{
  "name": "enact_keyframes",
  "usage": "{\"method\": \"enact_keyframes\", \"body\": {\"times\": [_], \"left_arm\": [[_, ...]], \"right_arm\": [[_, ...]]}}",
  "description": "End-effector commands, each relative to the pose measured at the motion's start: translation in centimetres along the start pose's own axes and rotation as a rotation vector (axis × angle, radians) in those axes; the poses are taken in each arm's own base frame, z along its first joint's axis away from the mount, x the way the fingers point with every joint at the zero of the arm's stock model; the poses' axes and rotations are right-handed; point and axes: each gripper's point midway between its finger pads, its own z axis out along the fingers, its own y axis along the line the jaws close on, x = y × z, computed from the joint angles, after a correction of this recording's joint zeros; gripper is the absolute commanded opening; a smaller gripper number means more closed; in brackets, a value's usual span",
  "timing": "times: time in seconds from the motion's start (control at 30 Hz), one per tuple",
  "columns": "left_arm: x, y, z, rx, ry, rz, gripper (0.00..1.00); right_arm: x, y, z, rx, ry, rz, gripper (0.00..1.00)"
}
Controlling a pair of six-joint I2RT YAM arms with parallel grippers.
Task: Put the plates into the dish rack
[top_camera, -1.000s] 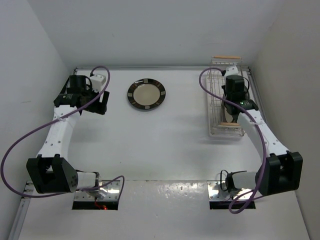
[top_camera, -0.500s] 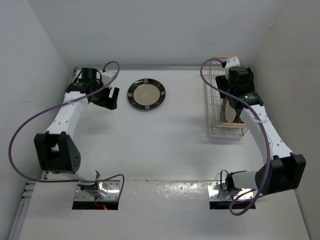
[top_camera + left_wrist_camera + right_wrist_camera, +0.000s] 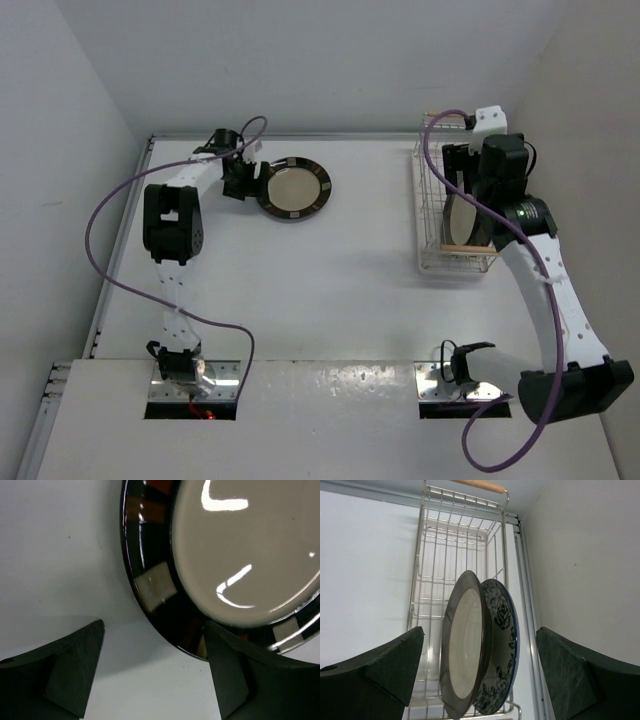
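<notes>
A cream plate with a dark rim bearing pale blocks (image 3: 292, 188) (image 3: 240, 555) lies flat on the white table. My left gripper (image 3: 243, 180) (image 3: 152, 672) is open at the plate's left edge, and one finger (image 3: 227, 680) overlaps the rim. In the dish rack (image 3: 430, 200) (image 3: 455, 545) two plates stand on edge, leaning together: the cream one with a dark brown rim (image 3: 460, 215) (image 3: 465, 650) and the blue floral one (image 3: 501, 645). My right gripper (image 3: 462, 180) (image 3: 480, 675) hangs open above them, with its fingers well clear on either side.
The rack sits at the far right, close to the right wall, with a wooden handle (image 3: 477, 486) at its far end and another (image 3: 460, 246) at its near end. The back wall runs just behind the plate and the rack.
My right gripper has opened, let go of the brown-rimmed plate in the rack and drawn back above it. My left arm has swung right, up to the plate on the table.
</notes>
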Motion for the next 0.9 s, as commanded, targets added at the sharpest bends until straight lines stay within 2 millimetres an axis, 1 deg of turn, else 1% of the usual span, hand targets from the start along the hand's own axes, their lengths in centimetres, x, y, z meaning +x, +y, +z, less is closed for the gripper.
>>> {"method": "enact_keyframes", "body": {"times": [0.0, 0.03, 0.1, 0.13, 0.17, 0.2, 0.23, 0.27, 0.33, 0.37, 0.4, 0.43, 0.47, 0.5, 0.53, 0.57, 0.6, 0.63, 0.67, 0.7, 0.73, 0.77, 0.8, 0.83, 0.87], "left_arm": [[-3.7, -1.7, 0.6, 0.027, -0.105, -0.018, 0.86], [-3.1, -1.4, 1.7, 0.027, -0.085, -0.024, 0.86], [-2.0, -2.2, 3.2, 0.038, -0.052, -0.025, 0.84], [-1.6, -2.7, 3.6, 0.074, -0.039, -0.027, 0.79], [-0.6, -3.1, 4.7, 0.09, -0.012, -0.028, 0.72], [-0.2, -3.1, 5.2, 0.099, 0.0, -0.032, 0.64], [0.3, -3.5, 5.8, 0.103, 0.015, -0.028, 0.51], [0.3, -3.4, 6.1, 0.103, 0.016, -0.029, 0.45], [1.3, -3.7, 7.6, 0.12, 0.045, -0.03, 0.32], [1.2, -3.9, 7.8, 0.137, 0.043, -0.03, 0.14], [1.2, -4.2, 7.8, 0.154, 0.043, -0.03, 0.02], [1.2, -4.9, 7.7, 0.194, 0.044, -0.031, 0.0], [1.1, -5.6, 7.1, 0.229, 0.042, -0.03, 0.0], [0.8, -6.4, 6.2, 0.268, 0.03, -0.004, 0.0], [1.0, -6.9, 5.4, 0.299, 0.026, 0.034, 0.0], [-0.5, -8.5, 2.8, 0.325, -0.02, 0.093, 0.0], [-1.0, -9.3, 1.5, 0.33, -0.044, 0.151, 0.0], [-1.3, -10.3, 0.3, 0.336, -0.067, 0.218, 0.0], [-0.1, -11.5, -0.3, 0.338, -0.057, 0.337, 0.0], [-0.1, -12.3, -1.3, 0.333, -0.074, 0.412, 0.0], [-0.7, -13.6, -4.2, 0.336, -0.116, 0.494, 0.0], [1.4, -15.2, -4.6, 0.389, -0.089, 0.599, 0.0], [2.1, -16.2, -5.6, 0.414, -0.089, 0.65, 0.0], [2.7, -17.1, -6.5, 0.44, -0.089, 0.692, 0.0], [2.9, -18.1, -7.9, 0.462, -0.108, 0.757, 0.0]], "right_arm": [[-0.2, 0.9, -1.7, -0.054, -0.053, 0.081, 0.92], [-0.3, 1.1, -2.1, -0.059, -0.064, 0.136, 0.92], [0.5, 1.4, -2.2, -0.063, -0.063, 0.146, 0.92], [0.5, 1.4, -2.4, -0.062, -0.067, 0.156, 0.92], [0.9, 1.4, -2.4, -0.055, -0.064, 0.161, 0.92], [1.0, 1.3, -2.4, -0.052, -0.065, 0.163, 0.92], [1.1, 1.0, -2.4, -0.033, -0.066, 0.166, 0.92], [1.2, 0.9, -2.3, -0.027, -0.063, 0.162, 0.92], [1.2, 0.9, -2.3, -0.023, -0.067, 0.16, 0.93], [1.2, 0.9, -2.2, -0.024, -0.064, 0.161, 0.93], [1.2, 1.2, -2.2, -0.038, -0.064, 0.156, 0.93], [1.2, 1.3, -2.1, -0.043, -0.057, 0.15, 0.93], [1.3, 2.1, -2.0, -0.083, -0.055, 0.138, 0.93], [1.3, 3.3, -2.0, -0.154, -0.054, 0.121, 0.93], [2.0, 4.3, -2.0, -0.206, -0.025, 0.093, 0.93], [2.7, 7.5, -2.5, -0.384, -0.001, 0.071, 0.93], [2.7, 8.6, -2.5, -0.443, 0.002, 0.07, 0.93], [3.6, 10.6, -2.7, -0.52, 0.034, 0.054, 0.93], [4.2, 12.7, -3.0, -0.619, 0.055, 0.049, 0.93], [4.5, 14.7, -3.6, -0.698, 0.056, 0.042, 0.93], [5.1, 16.8, -4.0, -0.752, 0.087, 0.059, 0.93], [5.1, 19.5, -4.0, -0.832, 0.068, 0.061, 0.93], [6.3, 20.8, -4.1, -0.869, 0.094, 0.074, 0.93], [6.9, 22.3, -4.1, -0.917, 0.115, 0.089, 0.93], [7.6, 24.5, -3.4, -0.949, 0.086, 0.097, 0.93]]}}
